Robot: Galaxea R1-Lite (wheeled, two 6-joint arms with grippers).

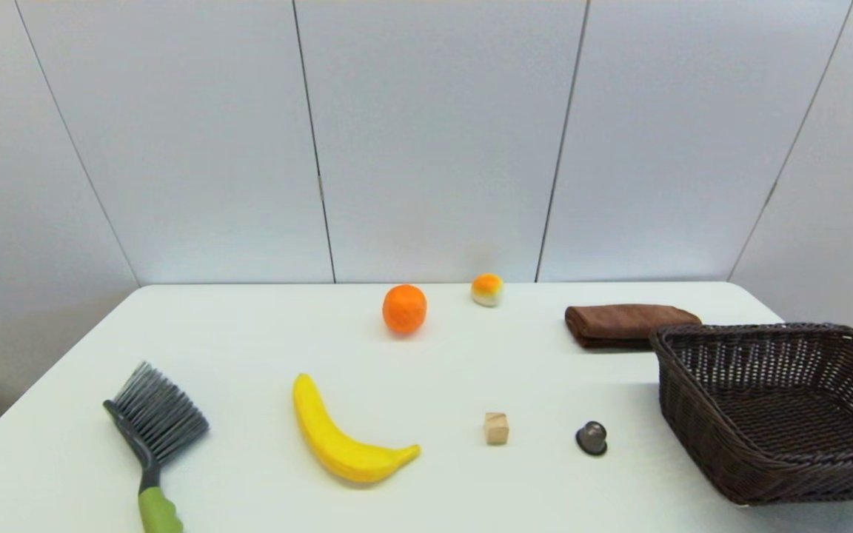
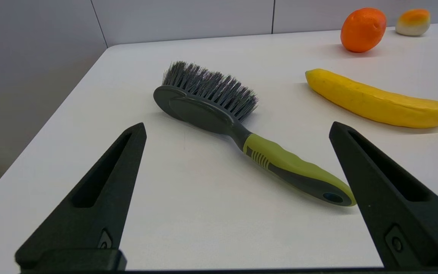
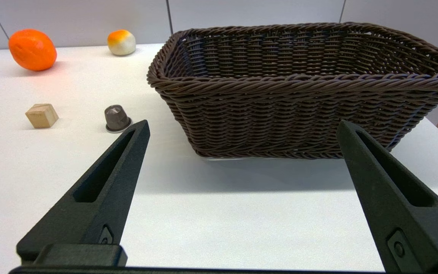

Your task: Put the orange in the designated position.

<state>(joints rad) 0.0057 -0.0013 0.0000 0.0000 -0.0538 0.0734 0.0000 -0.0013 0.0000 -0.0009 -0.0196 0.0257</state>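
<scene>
Taking the head view's table as a clock face, the brush lies at about eight o'clock, grey bristles away from the robot and green handle toward it. The left gripper hangs low over the near edge beside that handle, its fingers spread wide with nothing between them. The banana lies near seven o'clock.

The orange sits at roughly twelve o'clock, far from both arms and resting free on the white table. Just toward one o'clock is a small white ball with an orange-yellow top.

A wooden cube and a dark capsule sit near five o'clock, a folded brown cloth near two, and the wicker basket near four. The right gripper faces that basket, fingers likewise wide apart and empty.

The risks, as I judge them:
- The long reach could sweep the banana or cube aside.
- A grasp off the fruit's middle could send it rolling, since it is round.
- The ball nearby could be mistaken for the target.
- No mark shows on the table for the goal, so placement could drift.

No brand, label or writing can be read on anything.
</scene>
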